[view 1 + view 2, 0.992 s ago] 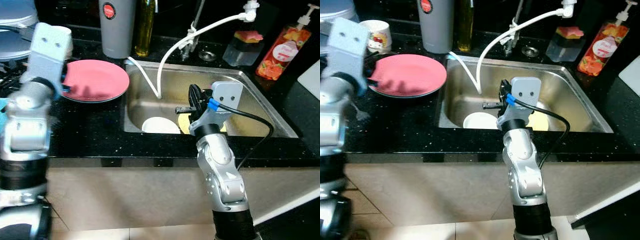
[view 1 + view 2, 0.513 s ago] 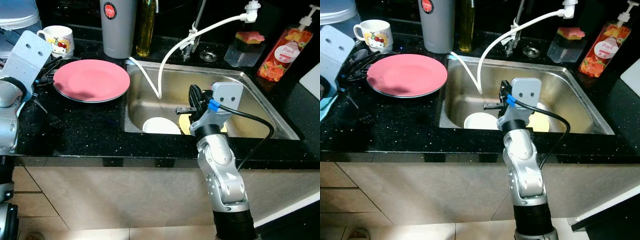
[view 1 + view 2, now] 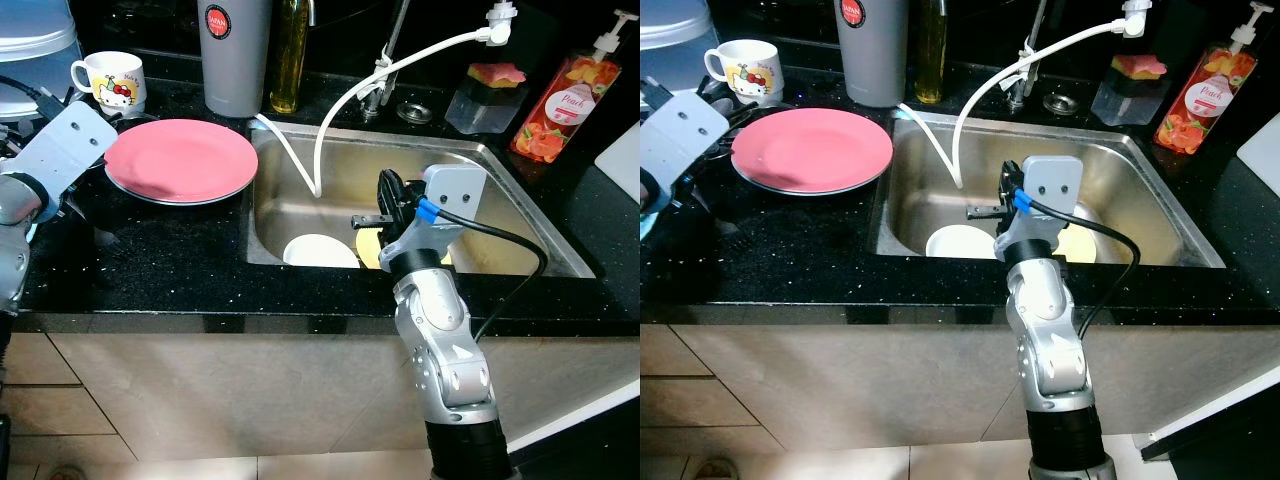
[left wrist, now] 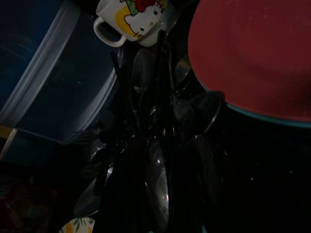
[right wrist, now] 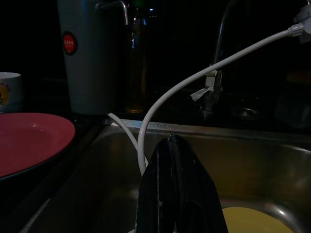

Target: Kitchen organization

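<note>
A pink plate (image 3: 168,160) lies on the black counter left of the steel sink (image 3: 500,190). A cartoon mug (image 3: 108,77) stands behind it, and a dark heap of cutlery (image 4: 155,121) lies between mug and plate. My left gripper (image 3: 72,140) hangs low at the plate's left edge, pointing at that cutlery. My right gripper (image 5: 177,189) is shut and empty, held over the front of the sink basin. Below it in the basin sit a white bowl (image 3: 320,250) and a yellow dish (image 3: 1078,243).
A grey flask (image 3: 237,50) and an oil bottle (image 3: 291,50) stand behind the sink's left corner. A white hose (image 3: 350,100) loops from the tap into the basin. A sponge holder (image 3: 485,92) and an orange soap bottle (image 3: 560,95) stand at the back right. A blue lidded container (image 4: 48,82) is far left.
My left arm has come down and out to the left, uncovering the plate and the mug. The right arm has stayed where it was.
</note>
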{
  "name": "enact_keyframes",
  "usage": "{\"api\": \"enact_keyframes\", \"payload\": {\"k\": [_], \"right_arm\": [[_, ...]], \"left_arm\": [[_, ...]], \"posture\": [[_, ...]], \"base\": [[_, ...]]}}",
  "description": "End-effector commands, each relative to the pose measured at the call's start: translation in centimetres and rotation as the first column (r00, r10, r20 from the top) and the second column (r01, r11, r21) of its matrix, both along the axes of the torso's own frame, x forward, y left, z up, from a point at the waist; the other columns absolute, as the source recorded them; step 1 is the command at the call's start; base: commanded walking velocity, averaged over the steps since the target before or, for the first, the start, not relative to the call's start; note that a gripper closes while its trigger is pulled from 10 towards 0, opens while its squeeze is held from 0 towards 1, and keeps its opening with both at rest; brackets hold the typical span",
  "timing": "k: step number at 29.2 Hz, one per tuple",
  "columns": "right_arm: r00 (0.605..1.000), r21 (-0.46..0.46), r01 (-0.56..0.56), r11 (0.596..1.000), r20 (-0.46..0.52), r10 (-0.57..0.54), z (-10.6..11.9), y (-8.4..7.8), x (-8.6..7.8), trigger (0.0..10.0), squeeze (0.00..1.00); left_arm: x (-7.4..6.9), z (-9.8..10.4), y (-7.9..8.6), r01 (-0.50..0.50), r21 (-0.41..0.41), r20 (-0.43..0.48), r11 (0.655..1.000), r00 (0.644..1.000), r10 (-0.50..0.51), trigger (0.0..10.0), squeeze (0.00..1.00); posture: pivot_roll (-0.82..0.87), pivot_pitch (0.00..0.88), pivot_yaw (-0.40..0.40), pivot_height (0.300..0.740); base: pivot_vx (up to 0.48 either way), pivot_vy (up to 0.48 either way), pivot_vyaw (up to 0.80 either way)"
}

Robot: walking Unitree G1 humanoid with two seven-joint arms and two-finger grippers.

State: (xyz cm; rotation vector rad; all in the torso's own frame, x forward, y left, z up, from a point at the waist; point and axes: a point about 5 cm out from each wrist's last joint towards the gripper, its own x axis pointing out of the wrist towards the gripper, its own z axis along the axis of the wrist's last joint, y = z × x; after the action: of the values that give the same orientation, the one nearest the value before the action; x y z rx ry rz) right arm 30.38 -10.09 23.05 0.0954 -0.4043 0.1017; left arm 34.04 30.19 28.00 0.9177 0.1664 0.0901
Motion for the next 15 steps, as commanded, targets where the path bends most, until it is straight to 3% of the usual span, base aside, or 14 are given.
{"api": "enact_keyframes", "payload": {"k": [1,7,15], "right_arm": [[1.0,-0.002,0.011,1.0,-0.014,-0.011,-0.4,-0.3,0.1,10.0,0.0],[1.0,0.001,0.006,1.0,-0.015,-0.006,-0.4,-0.1,0.1,10.0,0.0],[1.0,0.0,-0.001,1.0,-0.015,0.001,-0.3,-0.1,0.3,10.0,0.0]], "left_arm": [[-0.1,0.9,0.8,-0.036,-0.019,-0.034,0.999,0.999,0.035,10.0,0.0],[-0.2,1.0,0.9,-0.045,-0.068,-0.054,0.997,0.998,0.041,10.0,0.0],[-0.9,1.6,-0.5,-0.022,-0.096,-0.059,0.995,0.998,0.017,10.0,0.0]], "posture": [[0.26,0.035,-0.133,0.74],[0.26,0.038,-0.137,0.74],[0.26,0.04,-0.148,0.74]], "base": [[0.0,0.0,0.0],[0.0,0.0,0.0],[0.0,0.0,0.0]]}}
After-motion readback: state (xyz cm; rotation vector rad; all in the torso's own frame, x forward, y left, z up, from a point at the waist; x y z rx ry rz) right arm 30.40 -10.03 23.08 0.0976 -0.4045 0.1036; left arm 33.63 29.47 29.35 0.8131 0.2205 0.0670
